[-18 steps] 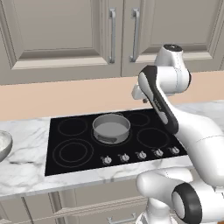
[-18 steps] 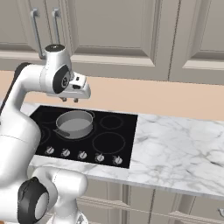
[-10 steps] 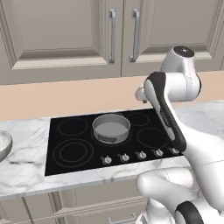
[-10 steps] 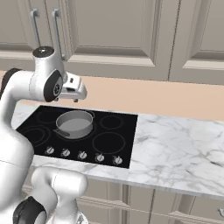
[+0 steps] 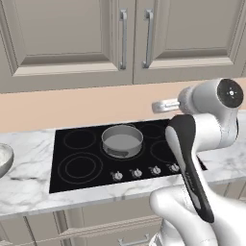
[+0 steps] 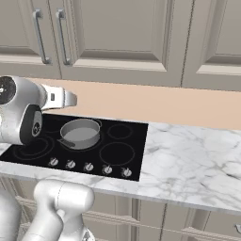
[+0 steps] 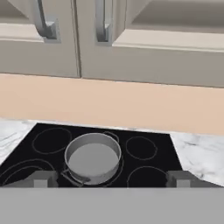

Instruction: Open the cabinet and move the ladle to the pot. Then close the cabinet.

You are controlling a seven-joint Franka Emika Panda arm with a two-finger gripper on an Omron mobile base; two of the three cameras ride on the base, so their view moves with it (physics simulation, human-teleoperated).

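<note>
Marble counter [image 6: 188, 155] — peach backsplash [image 6: 164, 103]

Grey-beige cabinet [image 5: 67, 38] with silver handles [image 5: 123, 39]; grey pot [image 5: 122, 140]; black hob [image 5: 81, 158] with thin grey rings; white marble counter [image 6: 193, 160], grey-veined; peach backsplash [image 7: 131, 105]; whitish bowl [image 5: 4, 158].

One pot [image 5: 122, 140], one bowl [image 5: 4, 158], two cabinet handles [image 5: 123, 38].

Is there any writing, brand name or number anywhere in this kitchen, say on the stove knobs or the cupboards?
None can be read.
Stove knobs: plain, with no legible marks or numbers.
Cooktop: only burner rings, no text.
Cabinet doors and handles: no label.
Pot: no brand mark.
Robot arm: no lettering legible.
</note>
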